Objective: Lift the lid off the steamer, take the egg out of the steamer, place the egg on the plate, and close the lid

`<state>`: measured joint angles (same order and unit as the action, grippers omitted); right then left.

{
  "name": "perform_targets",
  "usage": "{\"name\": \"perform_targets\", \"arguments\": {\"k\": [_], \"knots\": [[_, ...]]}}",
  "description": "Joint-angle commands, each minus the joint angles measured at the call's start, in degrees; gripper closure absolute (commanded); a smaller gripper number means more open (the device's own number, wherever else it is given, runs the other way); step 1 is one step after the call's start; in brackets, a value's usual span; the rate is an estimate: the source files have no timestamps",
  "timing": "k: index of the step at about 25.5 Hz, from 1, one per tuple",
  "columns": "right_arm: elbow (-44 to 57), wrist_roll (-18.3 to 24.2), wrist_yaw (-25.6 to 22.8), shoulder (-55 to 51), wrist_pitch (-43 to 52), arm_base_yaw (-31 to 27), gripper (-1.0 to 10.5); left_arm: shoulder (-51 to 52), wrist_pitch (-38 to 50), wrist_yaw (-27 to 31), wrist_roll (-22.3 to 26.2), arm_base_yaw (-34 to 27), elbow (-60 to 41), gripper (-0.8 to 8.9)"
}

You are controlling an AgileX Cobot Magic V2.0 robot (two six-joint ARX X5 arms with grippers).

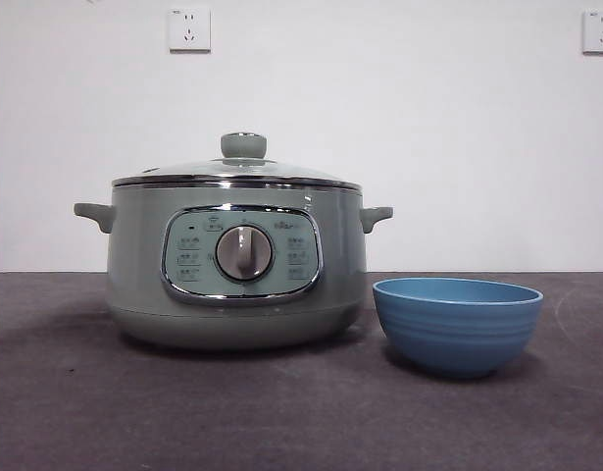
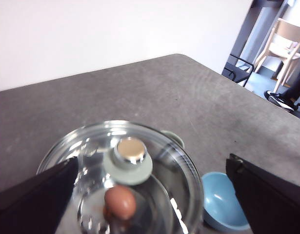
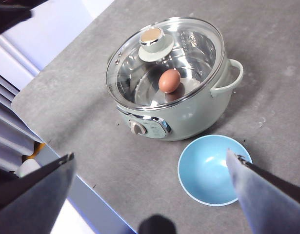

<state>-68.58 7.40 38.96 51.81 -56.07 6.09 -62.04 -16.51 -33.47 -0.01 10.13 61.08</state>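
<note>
1. The lid [image 1: 239, 172] sits shut on the steamer [image 1: 237, 285]; egg [image 3: 169, 81] inside (brown, seen through glass).
2. The plate [image 1: 458, 324] waits just beside it.
3. My left gripper [image 2: 150, 195] and right gripper [image 3: 150, 195] hover above, jaws spread, holding nothing.

Glass, chrome and matt grey tabletop.

The lid [image 3: 179, 53] was clear glass with a bright chrome rim, glossy enough to throw white glints, and its knob [image 3: 153, 41] looked like pale green plastic capped with a shiny metal disc. The steamer [image 1: 237, 265] had a smooth, satin green shell, a polished steel inside and a chrome-framed panel with a brushed silver dial [image 1: 244, 253]. The egg [image 3: 169, 81] was brown, smooth and faintly sheeny. The plate [image 1: 458, 324] looked like blue plastic, softly ridged outside, semi-gloss inside. The table [image 1: 301, 422] was dark grey, matt and slightly grainy. The jaws in the wrist views were dull black.
</note>
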Motion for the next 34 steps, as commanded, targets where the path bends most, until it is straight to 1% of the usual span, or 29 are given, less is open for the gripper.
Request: {"name": "perform_targets", "arguments": {"k": [1,5,15,18,26,27,29,31,32,33,34], "knots": [[-0.2,-0.3,0.0,0.5,0.3,0.1,3.8,-4.6,5.2,3.7,0.1,2.6,0.1,2.25],[-0.2,-0.3,0.0,1.2,0.3,0.1,3.8,-10.5,10.3,8.0,0.1,5.7,0.1,2.25],[-0.2,-0.3,-0.1,3.1,0.3,0.1,3.8,-22.3,22.1,14.0,0.3,10.4,0.1,2.25],[-0.2,-0.3,-0.1,3.4,0.3,0.1,3.8,-26.0,25.0,17.2,1.7,11.9,0.1,2.25],[-0.2,-0.3,-0.1,3.4,0.3,0.1,3.8,-29.7,25.3,21.4,2.9,14.3,0.1,2.27],[-0.2,-0.3,-0.1,3.4,0.3,0.1,3.8,-29.7,25.2,21.4,3.1,14.4,0.1,2.41],[-0.2,-0.3,-0.1,3.4,0.3,0.1,3.8,-29.7,24.4,21.4,3.1,14.6,0.1,3.49],[-0.2,-0.2,-0.1,3.4,0.3,0.1,3.8,-29.7,23.2,21.4,3.1,14.6,0.1,3.82],[-0.2,0.0,-0.1,3.4,0.3,0.1,3.8,-29.7,22.8,21.4,3.1,14.7,0.1,4.41],[-0.2,0.0,-0.2,3.4,0.3,0.1,3.8,-29.7,22.6,21.4,3.1,15.0,0.1,5.39],[-0.2,0.0,-0.3,3.4,0.3,0.1,3.8,-29.7,22.7,21.3,3.1,15.0,0.1,6.08]]}}
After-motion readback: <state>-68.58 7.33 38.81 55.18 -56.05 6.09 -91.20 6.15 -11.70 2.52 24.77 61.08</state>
